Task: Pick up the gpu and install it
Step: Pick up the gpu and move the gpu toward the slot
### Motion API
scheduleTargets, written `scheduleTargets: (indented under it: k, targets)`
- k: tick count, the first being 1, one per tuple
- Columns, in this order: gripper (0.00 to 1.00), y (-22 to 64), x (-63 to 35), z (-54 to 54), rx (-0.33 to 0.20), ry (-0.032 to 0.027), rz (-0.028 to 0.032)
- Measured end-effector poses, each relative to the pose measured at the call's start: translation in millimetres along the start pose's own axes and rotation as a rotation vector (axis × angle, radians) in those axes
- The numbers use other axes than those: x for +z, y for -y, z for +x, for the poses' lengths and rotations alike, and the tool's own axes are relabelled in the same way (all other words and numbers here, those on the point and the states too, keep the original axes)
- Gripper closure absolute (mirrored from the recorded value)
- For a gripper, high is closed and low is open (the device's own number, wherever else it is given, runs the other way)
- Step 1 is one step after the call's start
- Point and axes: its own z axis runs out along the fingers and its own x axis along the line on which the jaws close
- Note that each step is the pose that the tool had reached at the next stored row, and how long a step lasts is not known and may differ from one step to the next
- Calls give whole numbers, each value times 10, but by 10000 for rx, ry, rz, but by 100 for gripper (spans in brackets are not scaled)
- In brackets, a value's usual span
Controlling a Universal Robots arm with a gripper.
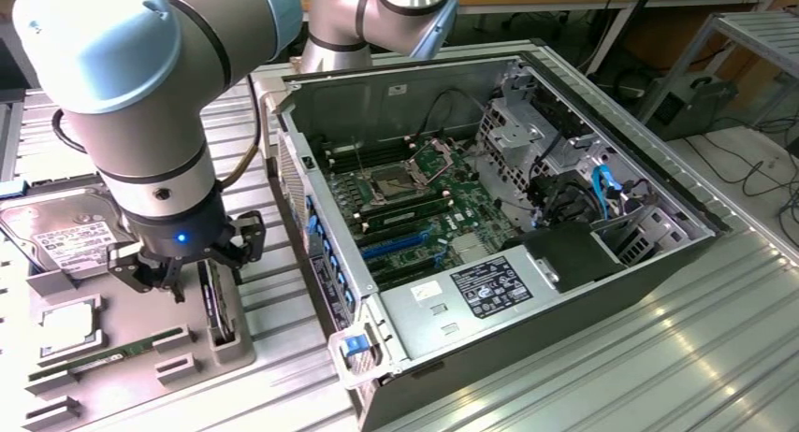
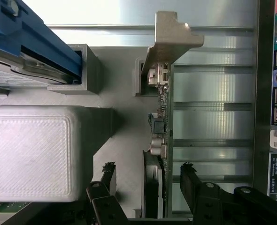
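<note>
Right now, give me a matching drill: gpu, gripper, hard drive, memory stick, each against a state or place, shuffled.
1. gpu
2. gripper
3. hard drive
4. memory stick

A. silver, standing on edge at the exterior view's left
B. open, straddling the gpu
C. standing on edge in the grey holder under the gripper
D. green, standing on edge

Pairs: 1-C, 2-B, 3-A, 4-D

Exterior view: high, oblique, mid-range, down on case [image 1: 500, 217] and tray [image 1: 135, 309].
Wrist view: close, straight down past claw [image 2: 148, 171] onto gpu [image 2: 165, 117].
Shared: gpu, tray, claw.
</note>
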Motion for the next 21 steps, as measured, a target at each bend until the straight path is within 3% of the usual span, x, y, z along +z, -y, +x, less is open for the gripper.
scheduleTargets:
  k: [5,9,15,17,21]
  targets:
    - [34,0,0,0,1,-1,1]
    - [49,0,0,0,1,-1,0]
    - [49,12,-1,-10,-2,-2,1]
    - [58,31,-1,-9,1,-1,0]
    - [58,32,-1,-10,1,0,1]
